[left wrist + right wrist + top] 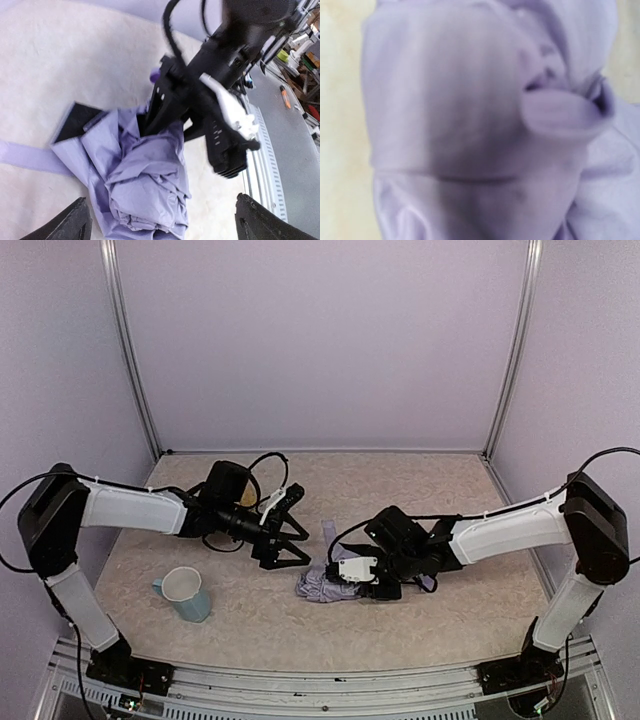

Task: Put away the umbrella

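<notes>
The crumpled umbrella (318, 587) is clamped by the right pincer (348, 578); the left pincer (296, 528) is spread wide, empty. Gathering seems underway. A left grip on the loose fabric is needed next.

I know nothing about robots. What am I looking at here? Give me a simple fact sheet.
Surface: beige table
Umbrella: collapsed, its lavender fabric crumpled, lying near the middle of the table
Left gripper: jaws open, facing the umbrella, holding nothing
Right gripper: down on the umbrella, apparently pinching its fabric
Mug: pale blue, upright, beside the left arm, apart from the umbrella
Umbrella put away: not yet
</notes>
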Motion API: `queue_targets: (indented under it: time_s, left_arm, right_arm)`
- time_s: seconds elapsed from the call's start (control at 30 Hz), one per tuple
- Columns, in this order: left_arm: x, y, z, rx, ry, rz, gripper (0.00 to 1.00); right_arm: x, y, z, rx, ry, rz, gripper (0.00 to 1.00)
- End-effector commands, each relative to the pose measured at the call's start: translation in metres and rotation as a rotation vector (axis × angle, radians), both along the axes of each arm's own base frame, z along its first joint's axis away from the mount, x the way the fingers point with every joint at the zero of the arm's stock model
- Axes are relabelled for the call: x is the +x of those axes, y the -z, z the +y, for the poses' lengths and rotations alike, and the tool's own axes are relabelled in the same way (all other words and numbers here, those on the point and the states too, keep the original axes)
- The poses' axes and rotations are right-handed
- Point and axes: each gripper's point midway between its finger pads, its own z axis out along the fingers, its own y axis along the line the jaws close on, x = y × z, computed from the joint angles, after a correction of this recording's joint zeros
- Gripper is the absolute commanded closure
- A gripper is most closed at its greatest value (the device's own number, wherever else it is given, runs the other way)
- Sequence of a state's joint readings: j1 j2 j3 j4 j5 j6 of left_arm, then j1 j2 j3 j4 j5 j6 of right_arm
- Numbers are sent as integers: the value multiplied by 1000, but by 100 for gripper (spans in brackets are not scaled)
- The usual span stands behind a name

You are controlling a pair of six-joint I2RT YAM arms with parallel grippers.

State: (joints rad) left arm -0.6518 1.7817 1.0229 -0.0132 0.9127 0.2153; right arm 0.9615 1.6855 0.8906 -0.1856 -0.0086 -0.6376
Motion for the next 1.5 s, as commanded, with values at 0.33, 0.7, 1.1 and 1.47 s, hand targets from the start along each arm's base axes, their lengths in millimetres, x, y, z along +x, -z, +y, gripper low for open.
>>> queue_targets:
  time_s: [0.33, 0.7, 1.1, 1.47]
  left_arm:
    - [-53, -16, 19, 97, -212, -777, 8]
    - [-39, 69, -32, 466, -5, -968, 1]
    - [-30, 131, -26, 631, 118, -868, 35]
    - [-53, 168, -1, 740, 184, -464, 53]
  right_arm:
    - [-74, 22, -35, -105, 105, 949, 84]
    - [-47, 71, -43, -162, 195, 1133, 87]
    - [-21, 74, -27, -65, 184, 1078, 78]
    - [31, 5, -16, 244, 223, 876, 39]
